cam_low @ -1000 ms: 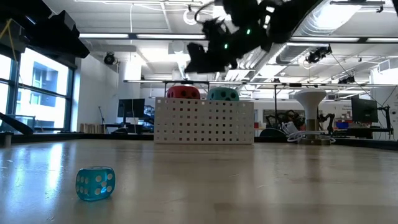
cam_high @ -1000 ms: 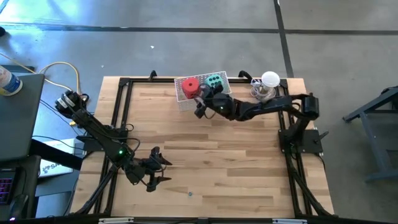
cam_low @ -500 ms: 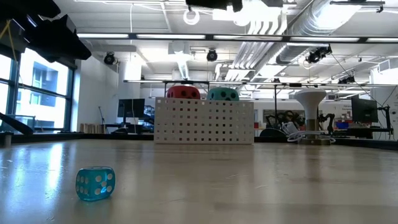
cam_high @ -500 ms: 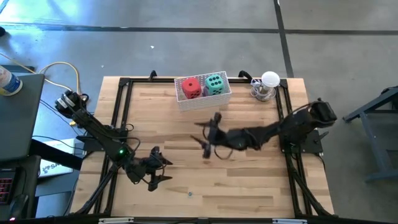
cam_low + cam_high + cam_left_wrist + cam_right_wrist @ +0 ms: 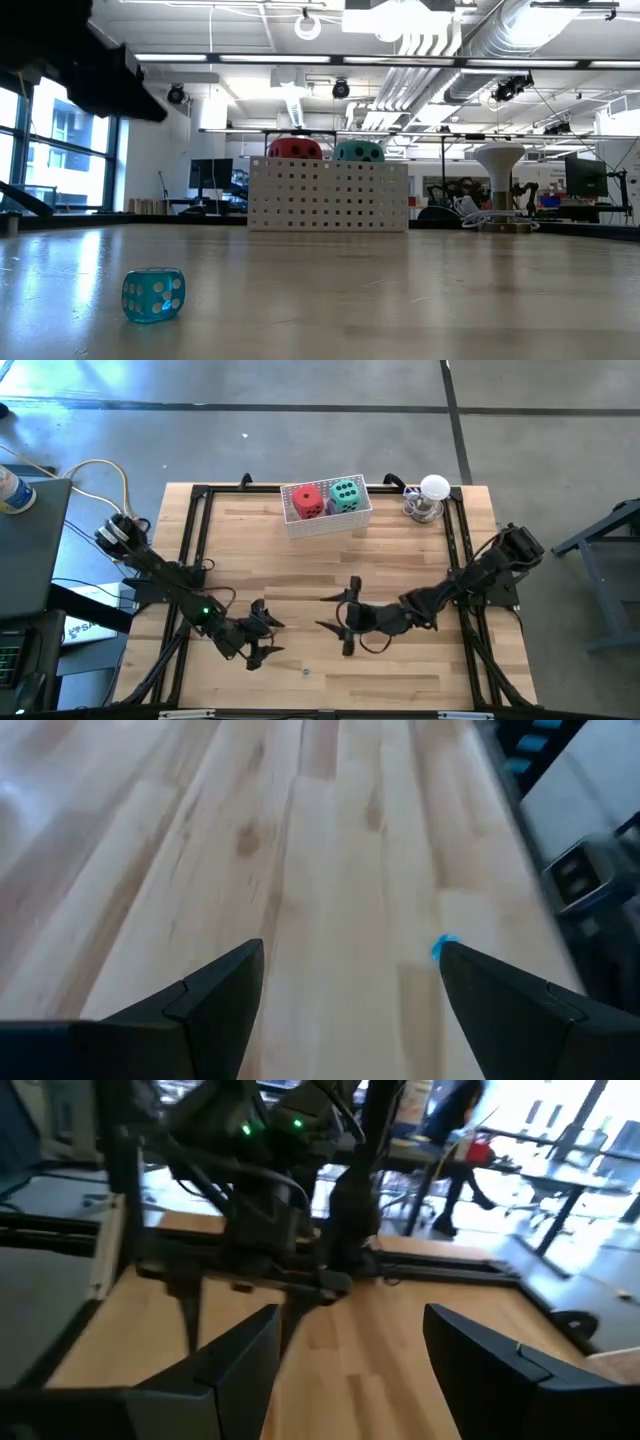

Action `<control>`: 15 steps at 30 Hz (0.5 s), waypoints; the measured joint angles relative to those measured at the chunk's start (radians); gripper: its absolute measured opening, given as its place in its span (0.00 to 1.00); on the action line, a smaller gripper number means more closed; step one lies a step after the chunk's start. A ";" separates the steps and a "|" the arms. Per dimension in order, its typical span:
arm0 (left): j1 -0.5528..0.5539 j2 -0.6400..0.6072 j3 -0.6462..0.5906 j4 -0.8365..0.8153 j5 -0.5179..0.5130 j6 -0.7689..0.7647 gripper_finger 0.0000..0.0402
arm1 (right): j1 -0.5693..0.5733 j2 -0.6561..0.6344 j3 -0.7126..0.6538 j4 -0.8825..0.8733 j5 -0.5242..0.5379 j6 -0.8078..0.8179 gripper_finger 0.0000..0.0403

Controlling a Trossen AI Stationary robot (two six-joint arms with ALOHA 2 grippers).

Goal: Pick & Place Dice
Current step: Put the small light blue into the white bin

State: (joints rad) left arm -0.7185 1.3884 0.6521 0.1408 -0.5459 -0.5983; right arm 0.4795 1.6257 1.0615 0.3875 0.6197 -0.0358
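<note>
Left to right across the table (image 5: 400, 670), seen from above. The left gripper (image 5: 262, 639) hovers low over the near left part of the table with its fingers spread and nothing between them; in its wrist view the two dark fingers (image 5: 215, 995) stand wide apart over bare planks, and a small translucent blue die (image 5: 444, 948) lies just ahead of them. The low view shows this blue die (image 5: 153, 295) resting alone on the wood, near the front edge.

At mid-table the right gripper (image 5: 345, 624) is likewise released and empty, its fingers (image 5: 240, 1355) parted and facing across toward the left arm.

At the far edge stands the white perforated basket (image 5: 325, 522), holding the red die (image 5: 306, 500) and the teal-green die (image 5: 346, 493) side by side. Beside it to the right sits a white domed object (image 5: 433, 488) on a base. A small purple die is visible in the basket, between the red and teal-green dice.

Judged step: three dice are placed, and an approach to the next piece is in hand. The next move calls for the left gripper to centre its open fingers over the small blue die, descend, and close squarely, since so small a cube could slip aside.
</note>
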 joint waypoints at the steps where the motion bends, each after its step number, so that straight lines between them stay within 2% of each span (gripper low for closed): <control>1: 0.000 0.022 0.000 0.006 0.001 0.000 0.73 | 0.008 0.000 0.000 -0.007 -0.003 0.013 0.59; 6: 0.005 0.142 0.000 0.040 0.000 -0.003 0.73 | 0.046 0.000 0.000 -0.022 -0.035 0.061 0.59; 15: 0.040 0.344 0.000 0.325 0.000 -0.062 0.73 | 0.084 0.000 0.000 -0.010 -0.045 0.126 0.59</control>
State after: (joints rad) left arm -0.6785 1.7326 0.6525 0.4660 -0.5457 -0.6606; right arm 0.5640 1.6257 1.0615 0.3771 0.5748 0.0905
